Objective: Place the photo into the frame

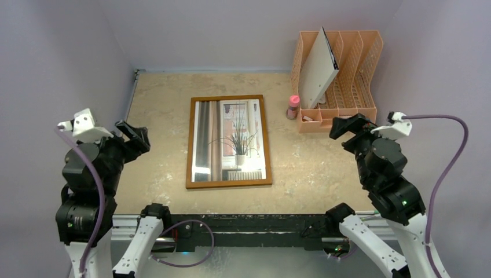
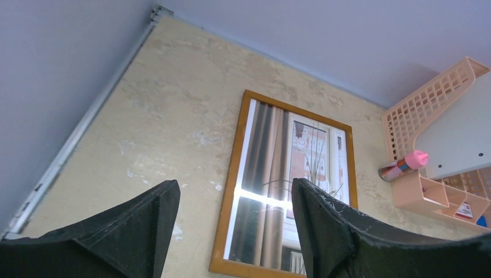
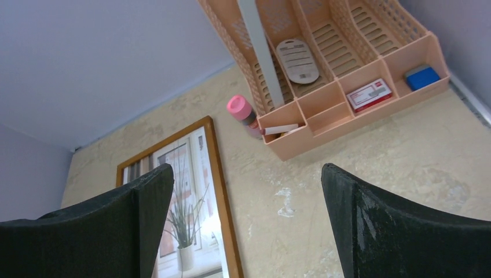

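Pale paper photo (image 1: 231,142) of a spiky plant sits inside the thin light-brown wooden frame (image 1: 229,185), flat on the desk (image 1: 156,104). Our left tool (image 1: 134,138) and right tool (image 1: 347,125) flank the frame, both spread and empty. We risk a low arm sweep knocking it askew.

frame (image 1: 228,184) 1 | photo (image 1: 231,139) 1 | organizer (image 1: 354,69) 1 | bottle (image 1: 293,107) 1

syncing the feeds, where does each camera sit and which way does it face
Top external: above and behind the bases, looking down at the table; both arms show, left gripper, right gripper.
Left wrist: on the left arm, facing over the frame; its fingers show.
Right wrist: on the right arm, facing the organizer; its fingers show.
Shared: all see the frame and pink-capped bottle.
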